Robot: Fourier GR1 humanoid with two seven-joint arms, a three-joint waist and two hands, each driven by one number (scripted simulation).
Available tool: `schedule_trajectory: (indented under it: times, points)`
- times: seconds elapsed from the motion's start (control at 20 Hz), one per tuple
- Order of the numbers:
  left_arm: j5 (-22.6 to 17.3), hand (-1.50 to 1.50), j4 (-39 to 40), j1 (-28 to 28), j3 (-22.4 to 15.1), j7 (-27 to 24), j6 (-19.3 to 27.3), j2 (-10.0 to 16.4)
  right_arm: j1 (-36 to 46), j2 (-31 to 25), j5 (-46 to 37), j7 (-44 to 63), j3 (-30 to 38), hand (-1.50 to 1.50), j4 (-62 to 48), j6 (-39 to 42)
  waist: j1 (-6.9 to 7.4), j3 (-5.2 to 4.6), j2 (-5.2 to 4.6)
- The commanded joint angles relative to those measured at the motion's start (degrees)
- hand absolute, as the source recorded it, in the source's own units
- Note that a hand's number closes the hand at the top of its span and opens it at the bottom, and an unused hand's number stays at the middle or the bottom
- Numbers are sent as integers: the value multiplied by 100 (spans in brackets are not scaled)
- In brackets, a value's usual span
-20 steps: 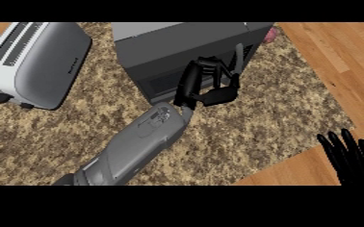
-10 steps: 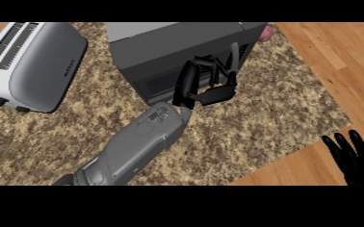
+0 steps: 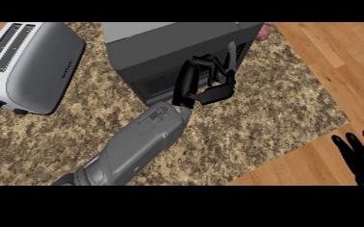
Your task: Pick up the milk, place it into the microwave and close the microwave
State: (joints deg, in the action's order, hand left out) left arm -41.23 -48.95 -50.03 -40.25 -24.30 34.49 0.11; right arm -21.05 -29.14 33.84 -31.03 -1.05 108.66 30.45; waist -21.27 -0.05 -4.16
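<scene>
Left robot hand has curled fingers touching microwave.

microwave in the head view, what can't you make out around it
Head view only:
- Milk: seen nowhere; the microwave shows only its outside.
- Whether the microwave is fully shut: the left hand covers part of its front.
- Pink thing behind the microwave's right corner: mostly hidden by it, unidentifiable.
- Right hand: cut off by the right edge.
- Toaster: cut off by the left edge.
</scene>
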Motion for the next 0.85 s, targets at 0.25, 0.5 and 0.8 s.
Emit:
schedule_trajectory:
  times: [0.25, 0.5, 0.8]
  points:
    - [-246, 150, 480, -515, 176, -86, -135, -11, -138, -125, 419, 60, 16, -150, 130, 261, -91, 7, -106]
    - [-296, 150, 581, -465, 116, -235, -130, -11, -229, -209, 546, 136, 78, -150, 251, 281, -137, 2, -110]
    - [-399, 150, 637, -532, 91, -307, -75, -11, -355, -345, 669, 265, 77, -150, 404, 377, -192, 1, -105]
